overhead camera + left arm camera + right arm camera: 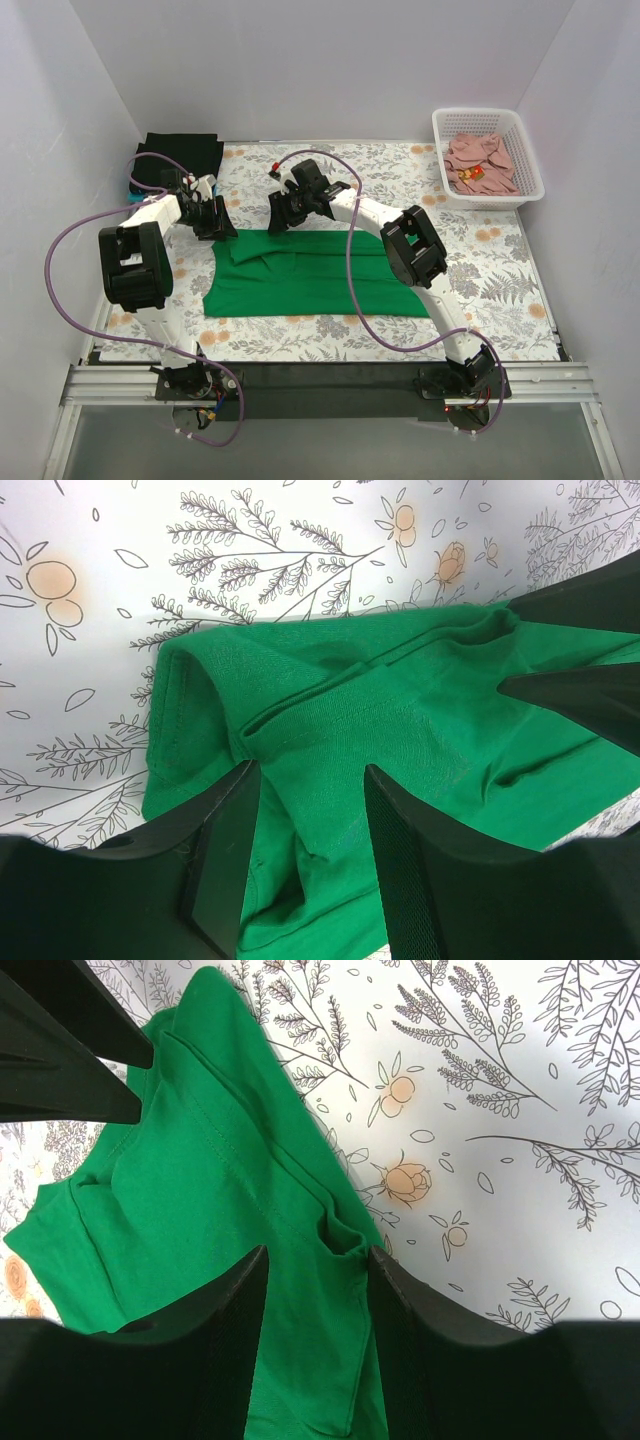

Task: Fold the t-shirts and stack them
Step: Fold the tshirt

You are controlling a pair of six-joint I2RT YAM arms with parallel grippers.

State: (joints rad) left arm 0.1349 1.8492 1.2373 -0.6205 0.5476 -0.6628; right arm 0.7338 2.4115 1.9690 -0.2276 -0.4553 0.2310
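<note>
A bright green t-shirt (310,285) lies spread on the flowered table, its far edge bunched into folds. My left gripper (222,222) is over the shirt's far left corner and my right gripper (278,218) is close beside it on the same edge. In the left wrist view the left gripper (310,770) stands open with a ridge of the green t-shirt (400,710) lying loose between the jaws. The right gripper (317,1252) is open astride a hem fold of the green t-shirt (200,1180). A folded black t-shirt (180,155) lies at the back left. A pink t-shirt (480,165) fills the basket.
The white lattice basket (490,113) stands at the back right corner. A sliver of light blue cloth (130,187) shows under the black shirt. White walls close in the table on three sides. The arms' cables loop to the shirt's left and over its middle.
</note>
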